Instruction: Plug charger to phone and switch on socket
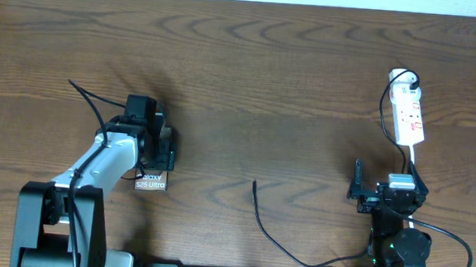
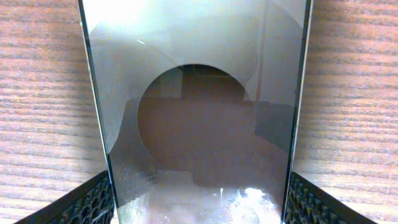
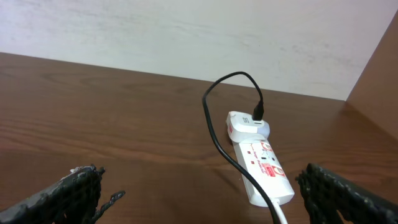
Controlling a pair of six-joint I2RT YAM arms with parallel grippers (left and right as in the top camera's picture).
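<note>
The phone (image 1: 151,181) lies flat on the table at the left, its white lettering showing. My left gripper (image 1: 155,155) is down over its far end. In the left wrist view the phone's glossy face (image 2: 199,93) fills the frame, and the left gripper (image 2: 199,208) has a finger (image 2: 93,202) against each long edge. The charger cable (image 1: 267,230) lies on the table with its plug tip (image 1: 254,182) free at the centre. The white socket (image 1: 408,115) lies at the far right. My right gripper (image 1: 386,182) is open just short of the socket (image 3: 261,165), and nothing is between its fingers (image 3: 74,193).
The charger cable (image 3: 214,134) loops up into a white adapter (image 3: 249,124) at the socket's far end. A white cord (image 3: 281,214) leaves the socket's near end. A pale wall stands behind the table edge.
</note>
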